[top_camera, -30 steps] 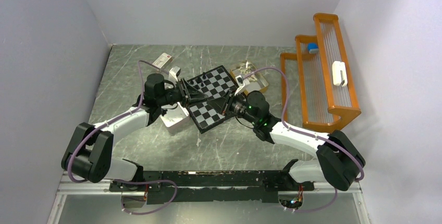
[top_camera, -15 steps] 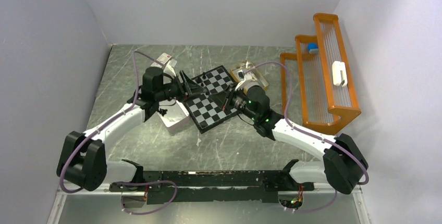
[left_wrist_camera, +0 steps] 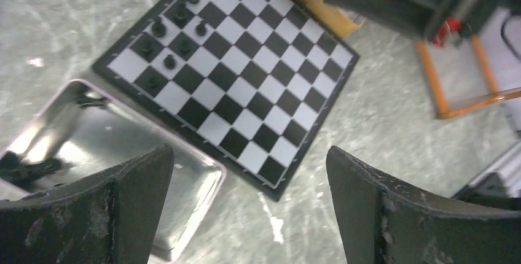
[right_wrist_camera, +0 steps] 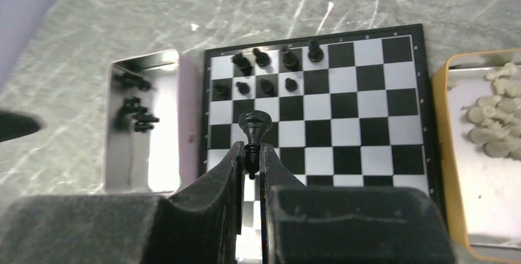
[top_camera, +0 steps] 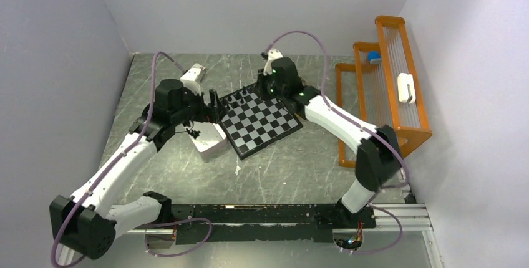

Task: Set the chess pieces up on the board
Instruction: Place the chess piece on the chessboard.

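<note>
Jaws of the left tool [left_wrist_camera: 249,153] stand wide apart and empty, above where the shiny rectangular metal tin [right_wrist_camera: 141,159] meets the board. A few tiny black chessmen [right_wrist_camera: 135,113] lie in the tin. Just right of it on the grey marbled worktop [top_camera: 281,168] lies the black-and-white checked chessboard [right_wrist_camera: 368,123], with eight black pieces [right_wrist_camera: 261,58] in two rows at its left corner. Above the board, the right tool [right_wrist_camera: 249,153] is closed on a single black chessman [right_wrist_camera: 254,123]. Farther right, a tan tray [right_wrist_camera: 442,153] holds cream-white chessmen [right_wrist_camera: 497,116].

Most of the board [top_camera: 265,124] lies bare; black pieces [right_wrist_camera: 267,85] crowd one corner, the tin [right_wrist_camera: 153,153] just beside it.
</note>
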{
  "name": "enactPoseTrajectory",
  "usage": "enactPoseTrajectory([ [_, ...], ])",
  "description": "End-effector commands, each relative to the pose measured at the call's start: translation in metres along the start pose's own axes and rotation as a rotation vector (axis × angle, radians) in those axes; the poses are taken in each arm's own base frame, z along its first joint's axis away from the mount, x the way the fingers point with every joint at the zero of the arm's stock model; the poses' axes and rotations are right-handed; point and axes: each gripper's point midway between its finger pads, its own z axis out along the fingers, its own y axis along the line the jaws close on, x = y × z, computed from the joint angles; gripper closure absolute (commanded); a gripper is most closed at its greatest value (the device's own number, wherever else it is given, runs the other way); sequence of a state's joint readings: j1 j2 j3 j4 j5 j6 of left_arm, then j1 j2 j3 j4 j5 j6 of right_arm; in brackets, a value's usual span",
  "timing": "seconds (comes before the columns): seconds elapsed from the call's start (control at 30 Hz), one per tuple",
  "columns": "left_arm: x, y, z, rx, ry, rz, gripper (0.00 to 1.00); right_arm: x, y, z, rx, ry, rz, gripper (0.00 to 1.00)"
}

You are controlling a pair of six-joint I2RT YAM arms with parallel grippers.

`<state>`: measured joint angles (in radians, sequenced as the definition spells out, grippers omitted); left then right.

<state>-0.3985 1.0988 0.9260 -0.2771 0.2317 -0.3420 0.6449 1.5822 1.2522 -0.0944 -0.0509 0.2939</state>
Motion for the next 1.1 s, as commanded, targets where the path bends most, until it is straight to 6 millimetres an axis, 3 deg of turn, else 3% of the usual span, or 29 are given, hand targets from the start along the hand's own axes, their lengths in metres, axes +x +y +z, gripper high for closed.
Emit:
enactPoseTrajectory([
  [0.0,0.000,0.025,-0.028,-0.118,-0.031,0.226,0.02,0.019,-0.027,0.023,0.102,0.190,-0.124,1.00],
  [0.17,-0.002,0.014,-0.040,-0.055,-0.135,0.248,0.02,0.027,-0.040,0.059,0.143,0.287,-0.167,1.00],
  [0.63,-0.014,0.028,-0.060,-0.167,-0.175,0.265,0.02,0.058,-0.075,0.130,0.258,0.440,-0.229,0.98],
  [1.07,-0.014,0.027,-0.061,-0.163,-0.178,0.265,0.02,0.074,-0.102,0.148,0.296,0.469,-0.190,0.93],
])
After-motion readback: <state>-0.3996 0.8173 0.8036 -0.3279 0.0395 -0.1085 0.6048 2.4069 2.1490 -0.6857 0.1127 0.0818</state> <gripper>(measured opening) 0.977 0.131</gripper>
